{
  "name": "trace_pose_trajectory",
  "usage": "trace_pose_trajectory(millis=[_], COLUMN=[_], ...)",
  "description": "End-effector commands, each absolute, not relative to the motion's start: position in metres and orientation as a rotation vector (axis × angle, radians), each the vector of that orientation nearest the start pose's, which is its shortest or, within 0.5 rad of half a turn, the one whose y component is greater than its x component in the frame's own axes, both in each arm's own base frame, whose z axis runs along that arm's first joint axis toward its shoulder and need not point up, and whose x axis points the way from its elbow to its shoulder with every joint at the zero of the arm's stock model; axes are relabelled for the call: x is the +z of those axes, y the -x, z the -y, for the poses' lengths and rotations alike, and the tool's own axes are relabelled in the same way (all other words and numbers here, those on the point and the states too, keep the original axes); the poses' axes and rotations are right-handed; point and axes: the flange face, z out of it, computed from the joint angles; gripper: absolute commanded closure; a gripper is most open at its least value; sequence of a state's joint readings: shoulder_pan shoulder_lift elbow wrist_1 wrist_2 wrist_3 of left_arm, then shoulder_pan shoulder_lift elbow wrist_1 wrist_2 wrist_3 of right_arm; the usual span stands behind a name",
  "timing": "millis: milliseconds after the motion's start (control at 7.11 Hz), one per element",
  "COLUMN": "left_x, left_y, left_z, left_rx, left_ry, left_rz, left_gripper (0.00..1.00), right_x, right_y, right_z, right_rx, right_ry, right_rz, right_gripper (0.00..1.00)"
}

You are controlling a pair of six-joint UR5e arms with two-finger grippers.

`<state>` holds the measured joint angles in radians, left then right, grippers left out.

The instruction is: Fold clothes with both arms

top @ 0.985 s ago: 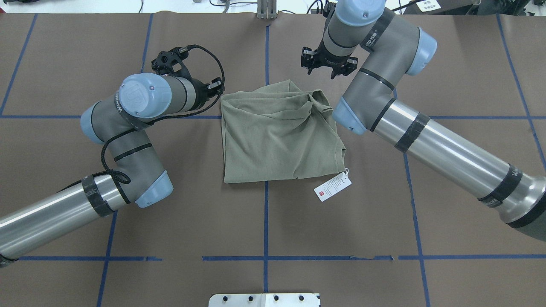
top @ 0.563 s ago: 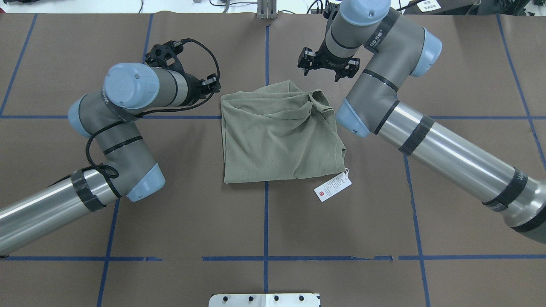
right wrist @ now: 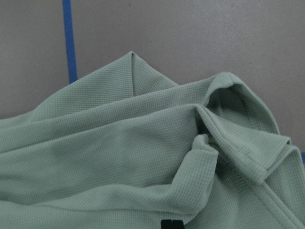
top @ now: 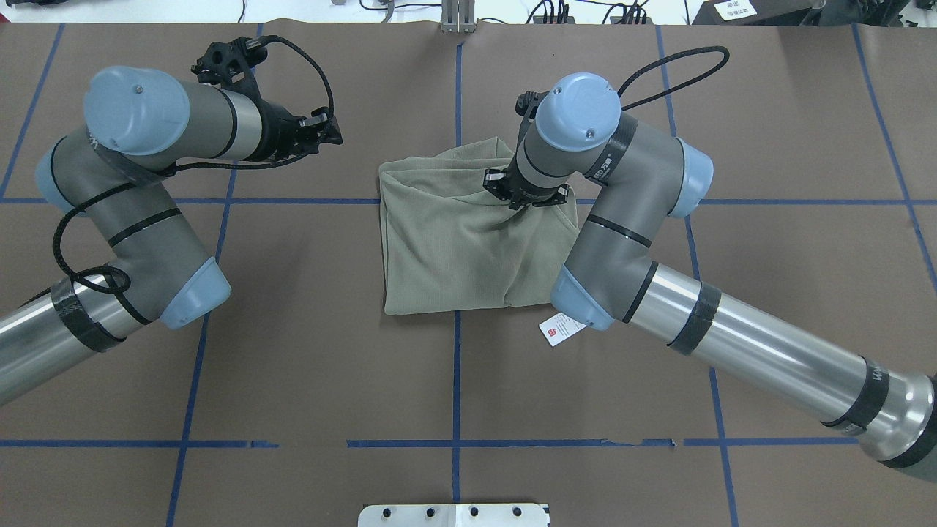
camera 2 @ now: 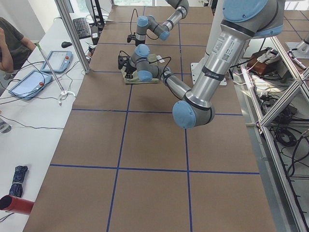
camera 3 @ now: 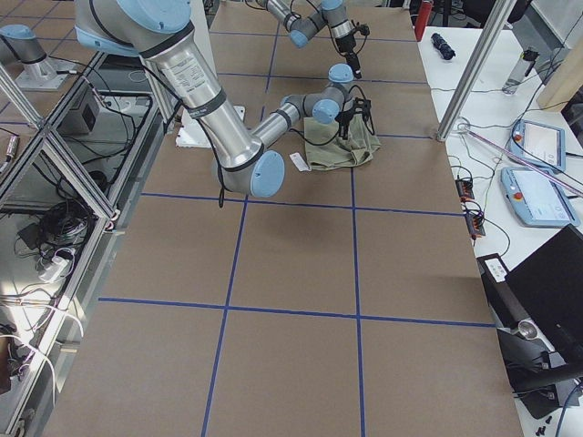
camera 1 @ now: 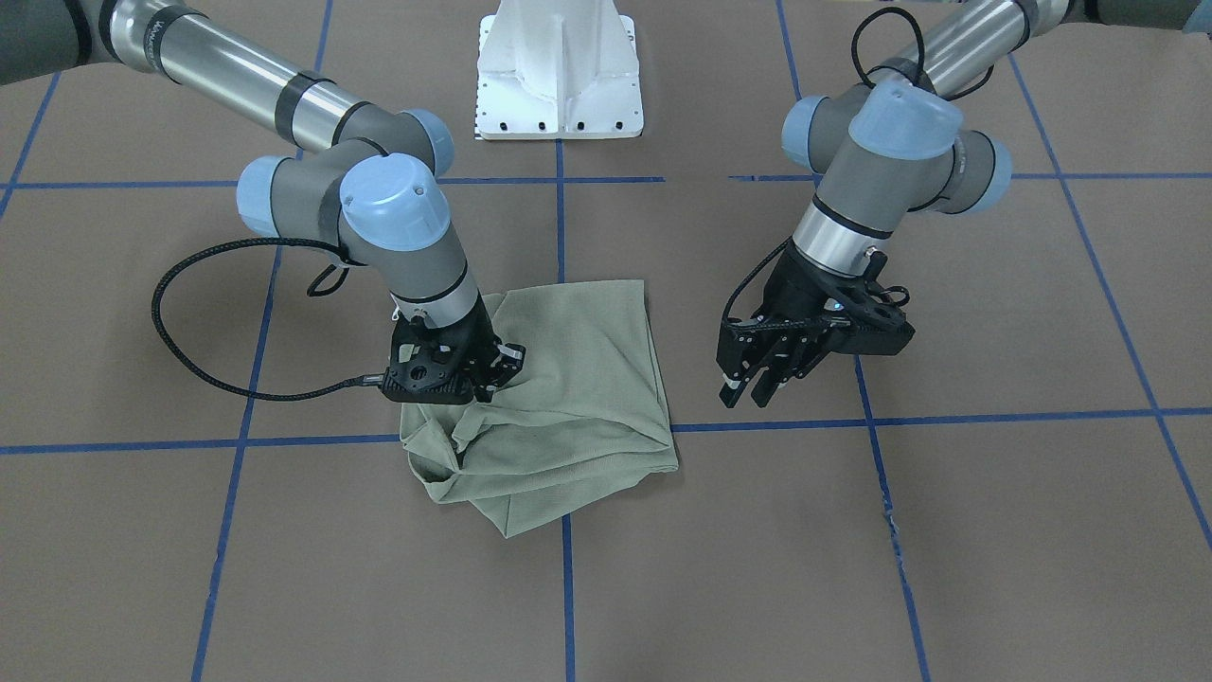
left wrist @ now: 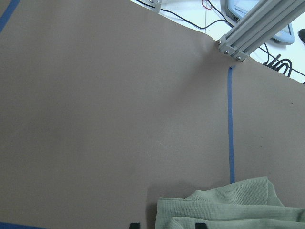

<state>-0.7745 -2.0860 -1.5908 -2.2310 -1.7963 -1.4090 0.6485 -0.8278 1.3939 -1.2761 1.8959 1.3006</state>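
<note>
Overhead exterior view: the folded green shirt (top: 454, 249) lies mid-table across a blue tape line (top: 456, 380). The right gripper (top: 524, 196) presses its bunched far edge; whether it is gripping cannot be told. The left gripper (camera 1: 744, 392) hangs beside the shirt, fingers spread, empty.

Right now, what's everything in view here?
Sage-green knit shirt: one, partly folded, table centre.
White paper hang tag: one, at the shirt's edge.
Brown table cover: one, crossed by blue tape lines.
White metal pedestal base: one, table's robot side.
Blue-framed tablets: two, on the white side bench.
Person: one, partly seen beside that bench.
Grey-silver tubular arms: two, light-blue caps.
Left hand: black, open, over bare table.
Right hand: black, down on the shirt's bunched corner; grip unclear.
</note>
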Motion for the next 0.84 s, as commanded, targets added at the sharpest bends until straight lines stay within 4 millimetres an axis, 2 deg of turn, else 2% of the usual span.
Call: trace_pose_trajectory(millis=[0,141,281,422,563,704], left_x=[0.277,0.277,0.278,0.279,0.279,0.279], left_y=[-0.404,-0.404,-0.405,-0.406,-0.406,-0.407], left_z=[0.552,0.552,0.552,0.551,0.550,0.550], left_rx=[-0.404,-0.404,-0.404,-0.404,-0.406,-0.408], left_ry=[-0.362,-0.362,-0.360,-0.358,-0.356,-0.353], left_rz=[-1.156,-1.156,-1.155,-1.154,-1.155,-1.157], left_gripper=[0.51,0.51,0.51,0.51,0.50,0.50], right_x=[0.263,0.260,0.255,0.259,0.278,0.290], right_y=[0.563,0.572,0.567,0.552,0.535,0.531], right_z=[0.532,0.552,0.586,0.623,0.653,0.671], right_rx=[0.180,0.181,0.192,0.180,0.164,0.177], right_ry=[-0.111,-0.123,-0.135,-0.161,-0.174,-0.180], right_rz=[0.868,0.841,0.817,0.778,0.735,0.727], right_gripper=[1.00,1.00,1.00,1.00,1.00,1.00])
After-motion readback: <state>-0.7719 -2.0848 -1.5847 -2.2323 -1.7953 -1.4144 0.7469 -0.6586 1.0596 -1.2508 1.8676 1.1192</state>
